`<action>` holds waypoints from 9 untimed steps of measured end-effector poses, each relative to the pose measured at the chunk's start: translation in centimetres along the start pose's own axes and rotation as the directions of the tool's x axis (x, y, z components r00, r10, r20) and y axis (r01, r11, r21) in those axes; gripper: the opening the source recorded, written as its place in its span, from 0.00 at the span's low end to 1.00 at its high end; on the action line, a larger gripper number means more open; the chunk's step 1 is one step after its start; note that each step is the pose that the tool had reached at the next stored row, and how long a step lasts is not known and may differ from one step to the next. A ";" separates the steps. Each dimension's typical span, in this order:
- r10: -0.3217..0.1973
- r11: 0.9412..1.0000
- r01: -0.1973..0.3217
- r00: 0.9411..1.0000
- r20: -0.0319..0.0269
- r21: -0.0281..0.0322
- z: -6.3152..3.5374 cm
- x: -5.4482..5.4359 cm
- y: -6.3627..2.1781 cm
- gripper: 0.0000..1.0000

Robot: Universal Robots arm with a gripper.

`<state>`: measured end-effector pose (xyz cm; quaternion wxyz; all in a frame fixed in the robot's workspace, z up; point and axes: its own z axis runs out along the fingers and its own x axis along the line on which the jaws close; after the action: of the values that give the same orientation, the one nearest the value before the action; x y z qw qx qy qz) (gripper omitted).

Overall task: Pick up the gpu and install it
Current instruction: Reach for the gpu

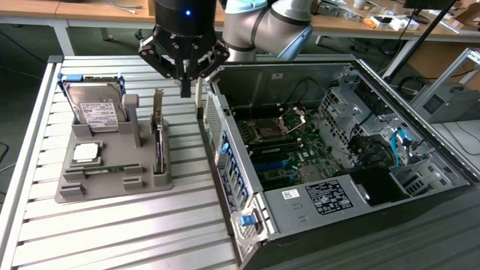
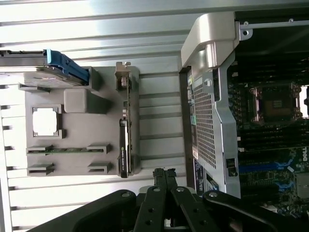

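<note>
**Hovering beside the card, with the pick not yet made**

The fingers (image 1: 185,80) were pressed together and pinched nothing. They hung in the air above the strip of slatted counter (image 1: 112,236) between the grey holder (image 1: 112,190) and the open computer case (image 1: 219,121).

Nearest to them, a little lower and to one side, stood the gpu (image 1: 159,151). It sat on edge in the holder's slots, and its silvery bracket (image 1: 159,104) at the end closest to the fingertips rose above the dark board. The wrist view showed the same layout: the closed fingers (image 2: 160,180) lay off the card's line rather than over it, with the gpu (image 2: 124,145) running away from them along the holder's edge.

Beyond the card, further from the fingers, the holder carried a green memory stick (image 1: 105,169), a square chip (image 1: 86,152) and a hard drive (image 1: 101,109) in a blue frame. On the fingers' other side the case lay open with its motherboard (image 1: 281,146) exposed, and no card was seated in it.

The step in hand looked like the approach to the grasp. To do it well, the fingers would need to part and straddle the thin top edge squarely. They should close on the board rather than on the bracket, and the card should then come straight up out of its slots so it does not bind or tip the holder.
</note>
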<state>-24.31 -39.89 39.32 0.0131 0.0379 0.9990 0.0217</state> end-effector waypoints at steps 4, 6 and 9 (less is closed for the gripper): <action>0.000 1.000 0.000 1.000 0.000 0.000 -0.01 0.2 -0.01 0.11; 0.000 1.000 0.000 1.000 0.000 0.000 -0.01 0.3 -0.02 0.11; 0.000 1.000 0.000 1.000 0.000 0.000 -0.01 0.4 -0.04 0.11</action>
<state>-24.76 -39.90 39.32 0.0130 0.0379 0.9990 0.0217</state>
